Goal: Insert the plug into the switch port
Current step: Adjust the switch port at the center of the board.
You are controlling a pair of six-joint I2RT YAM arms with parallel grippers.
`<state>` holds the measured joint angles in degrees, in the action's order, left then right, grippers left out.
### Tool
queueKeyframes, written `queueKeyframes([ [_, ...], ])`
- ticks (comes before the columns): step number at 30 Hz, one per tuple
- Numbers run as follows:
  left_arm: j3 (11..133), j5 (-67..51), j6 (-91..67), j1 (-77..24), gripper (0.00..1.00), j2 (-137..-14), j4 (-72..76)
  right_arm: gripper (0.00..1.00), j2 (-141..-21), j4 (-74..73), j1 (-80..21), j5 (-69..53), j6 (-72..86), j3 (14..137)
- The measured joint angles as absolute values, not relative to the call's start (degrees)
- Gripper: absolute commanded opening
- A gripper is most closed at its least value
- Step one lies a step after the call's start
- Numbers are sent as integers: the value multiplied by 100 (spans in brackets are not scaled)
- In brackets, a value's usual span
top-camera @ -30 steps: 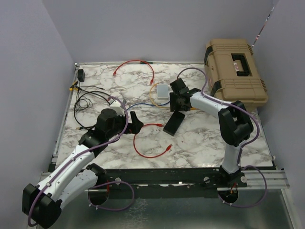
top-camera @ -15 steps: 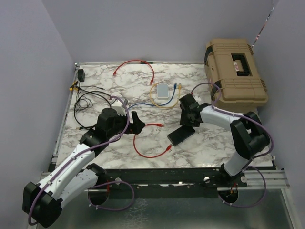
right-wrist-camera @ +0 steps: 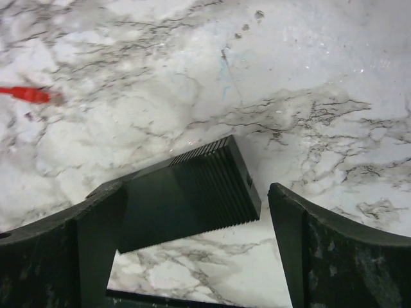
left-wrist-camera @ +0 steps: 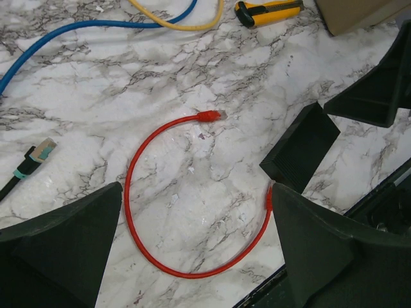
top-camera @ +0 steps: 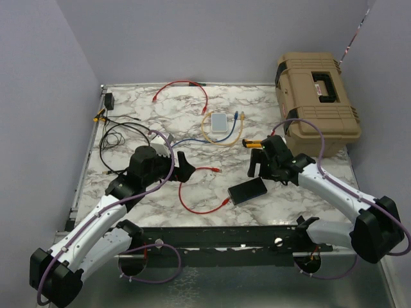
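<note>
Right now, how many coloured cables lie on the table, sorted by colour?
Red: 2, the far red cable and the near red cable
Yellow: 1, the yellow cable
Blue: 1, the blue cable
Total: 4, not counting the black tangle at the left, too knotted to count.

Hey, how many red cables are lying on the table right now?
2. One red cable arcs along the table's far edge. The other red cable loops near the front edge, just left of the switch. Another could be hidden under the left arm.
</note>
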<state>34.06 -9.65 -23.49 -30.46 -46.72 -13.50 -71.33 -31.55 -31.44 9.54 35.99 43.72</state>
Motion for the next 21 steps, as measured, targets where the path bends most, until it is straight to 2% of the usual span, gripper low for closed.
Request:
queueKeyframes([
  [6,3568,-788,-1876,-3046,99,-4372,-1503,93,-6772,-3760,-3559,823,3413,4770],
  [15,3605,-95,-1612,-3044,99,-3938,-1579,93,-6912,-4390,-5015,773,4445,4464],
  [21,3605,161,-1603,-2952,99,-3728,-1575,99,-7524,-4174,-5839,657,5070,4320],
])
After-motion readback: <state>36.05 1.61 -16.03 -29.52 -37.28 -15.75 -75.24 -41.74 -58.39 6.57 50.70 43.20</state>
